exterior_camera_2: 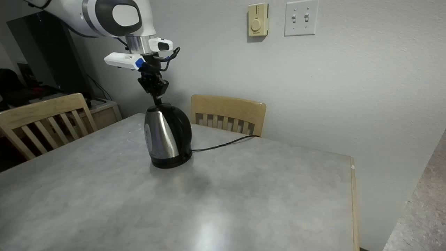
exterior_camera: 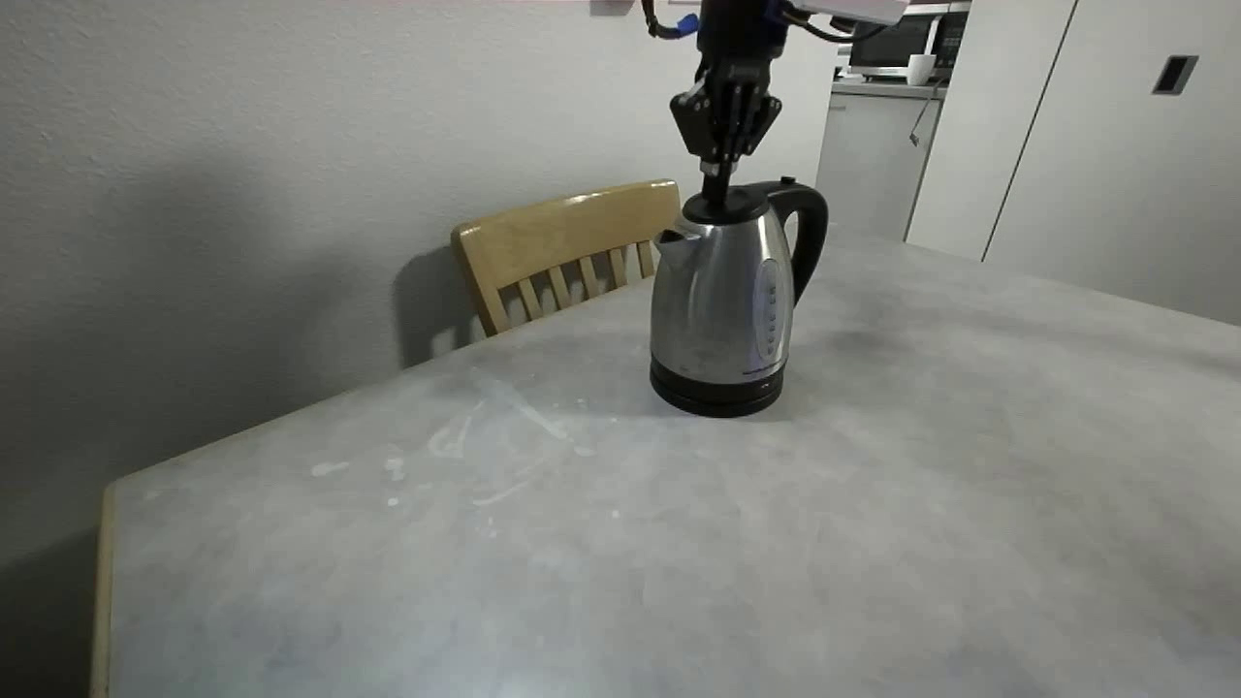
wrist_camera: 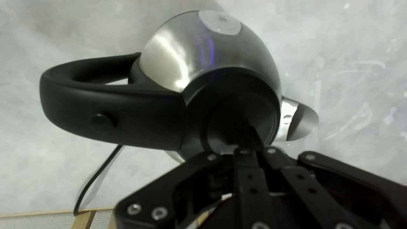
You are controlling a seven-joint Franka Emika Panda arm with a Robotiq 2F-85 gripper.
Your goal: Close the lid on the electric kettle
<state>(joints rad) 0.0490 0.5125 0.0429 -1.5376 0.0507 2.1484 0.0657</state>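
Note:
The electric kettle (exterior_camera: 717, 301) is silver with a black base and black handle. It stands upright on the grey table and also shows in an exterior view (exterior_camera_2: 162, 136) and in the wrist view (wrist_camera: 216, 51). Its black lid (exterior_camera: 747, 204) lies flat on the top in an exterior view; it also shows in the wrist view (wrist_camera: 233, 92). My gripper (exterior_camera: 717, 189) points down with its fingers together and nothing seen between them. Its fingertips (wrist_camera: 248, 135) appear to touch the lid's top. They are dark against the lid, so the exact contact is hard to see.
The grey table (exterior_camera_2: 244, 195) has a wooden edge. A wooden chair (exterior_camera: 572, 233) stands at the wall side behind the kettle. Another chair (exterior_camera_2: 45, 122) shows in an exterior view. A black cord (exterior_camera_2: 226, 143) runs from the kettle base to the table edge.

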